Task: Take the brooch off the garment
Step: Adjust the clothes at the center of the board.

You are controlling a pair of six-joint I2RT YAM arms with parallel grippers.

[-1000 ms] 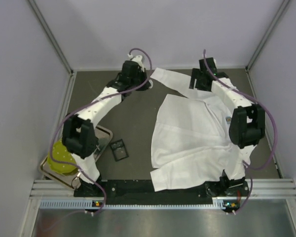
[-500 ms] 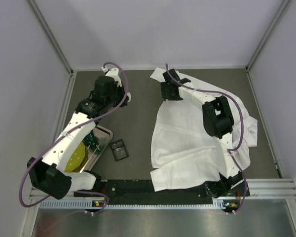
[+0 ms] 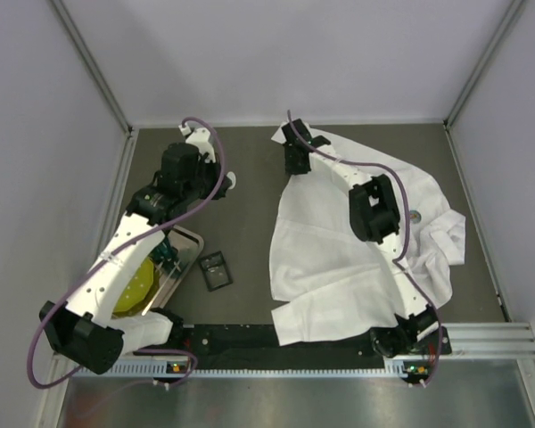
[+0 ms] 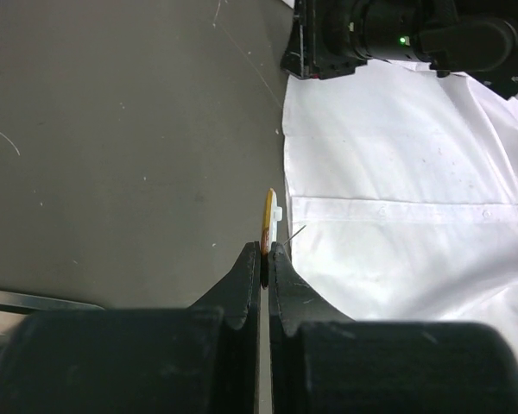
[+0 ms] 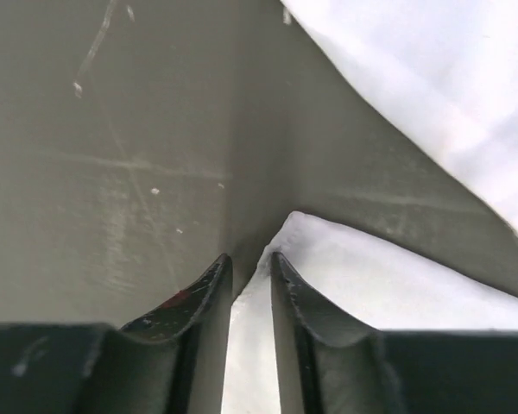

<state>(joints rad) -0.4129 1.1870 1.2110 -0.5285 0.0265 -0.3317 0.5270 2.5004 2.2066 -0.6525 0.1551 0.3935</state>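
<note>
Slip risk tbh: your left tool (image 4: 265,250) is clenched on the brooch (image 4: 269,216) by its thin edge only, so any quick swing could fling it.

Dark table (image 3: 250,201) carries shirt (image 3: 316,245), tray (image 3: 189,242), black case (image 3: 216,270).

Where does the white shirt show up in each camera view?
Top external: the shirt covers the right half of the table.
Left wrist: it fills the right half.
Right wrist: upper right corner and bottom centre.
Shared landmark: bare dark table beside the shirt's edge.
</note>
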